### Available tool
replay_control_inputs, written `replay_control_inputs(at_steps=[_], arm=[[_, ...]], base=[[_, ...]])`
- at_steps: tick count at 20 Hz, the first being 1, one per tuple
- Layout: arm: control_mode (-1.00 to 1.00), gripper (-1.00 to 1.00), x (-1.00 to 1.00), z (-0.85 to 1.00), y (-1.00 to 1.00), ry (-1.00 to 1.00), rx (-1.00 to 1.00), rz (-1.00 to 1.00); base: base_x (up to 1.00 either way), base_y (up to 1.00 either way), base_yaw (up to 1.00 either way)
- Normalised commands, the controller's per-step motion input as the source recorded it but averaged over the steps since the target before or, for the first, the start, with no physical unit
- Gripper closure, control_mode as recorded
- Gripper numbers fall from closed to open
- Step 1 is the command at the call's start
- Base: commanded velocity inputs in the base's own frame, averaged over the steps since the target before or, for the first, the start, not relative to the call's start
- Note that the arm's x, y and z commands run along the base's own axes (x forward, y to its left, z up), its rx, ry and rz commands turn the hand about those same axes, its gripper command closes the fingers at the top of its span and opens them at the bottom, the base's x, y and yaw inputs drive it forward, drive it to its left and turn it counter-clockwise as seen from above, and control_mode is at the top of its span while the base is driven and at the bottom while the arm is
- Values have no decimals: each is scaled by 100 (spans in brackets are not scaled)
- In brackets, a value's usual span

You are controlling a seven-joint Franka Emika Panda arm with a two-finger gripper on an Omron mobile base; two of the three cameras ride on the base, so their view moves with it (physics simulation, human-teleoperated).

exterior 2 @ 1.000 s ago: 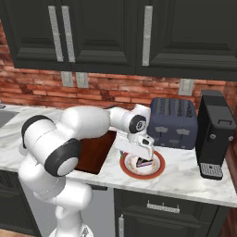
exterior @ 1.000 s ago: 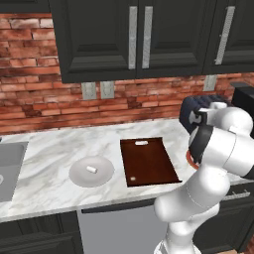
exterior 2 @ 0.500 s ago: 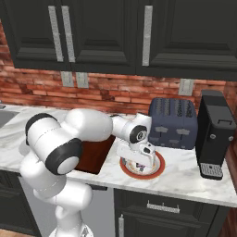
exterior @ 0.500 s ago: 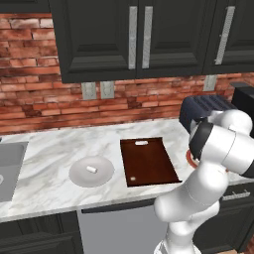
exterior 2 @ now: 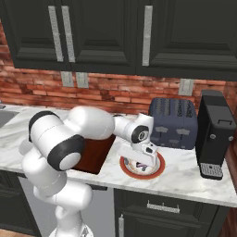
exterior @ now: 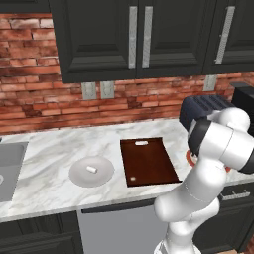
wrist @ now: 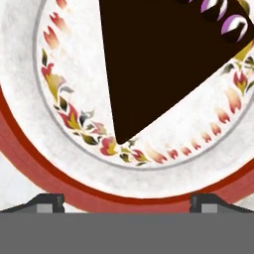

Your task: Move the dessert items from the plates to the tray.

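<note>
Hovering gripper (wrist: 127, 201), jaws spread wide, just short of dark brown wedge (wrist: 154, 64) sitting on red-rimmed plate (wrist: 30, 163), lining up to straddle it for transfer to tray (exterior: 149, 161).

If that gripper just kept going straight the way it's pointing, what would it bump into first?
Most likely the edge of the red-rimmed plate. The gripper points down at it from close above, fingers spread wide.
</note>
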Motion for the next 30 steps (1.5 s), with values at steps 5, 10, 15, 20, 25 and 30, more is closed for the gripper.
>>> replay_control_inputs(at_steps=[5, 10, 15, 20, 25, 30], arm=[[-100, -100, 5, -6, 0, -5, 0, 0], [-100, -100, 3, -13, 0, -14, 0, 0], [-100, -100, 0, -6, -4, -6, 0, -3], [-100, -100, 6, 0, -8, 0, 0, -5], [-100, -100, 11, 0, -5, 0, 0, -5], [-100, -100, 12, -7, 0, 0, -2, -4]], base=[[0, 0, 0], [0, 0, 0], [0, 0, 0], [0, 0, 0], [0, 0, 0], [0, 0, 0]])
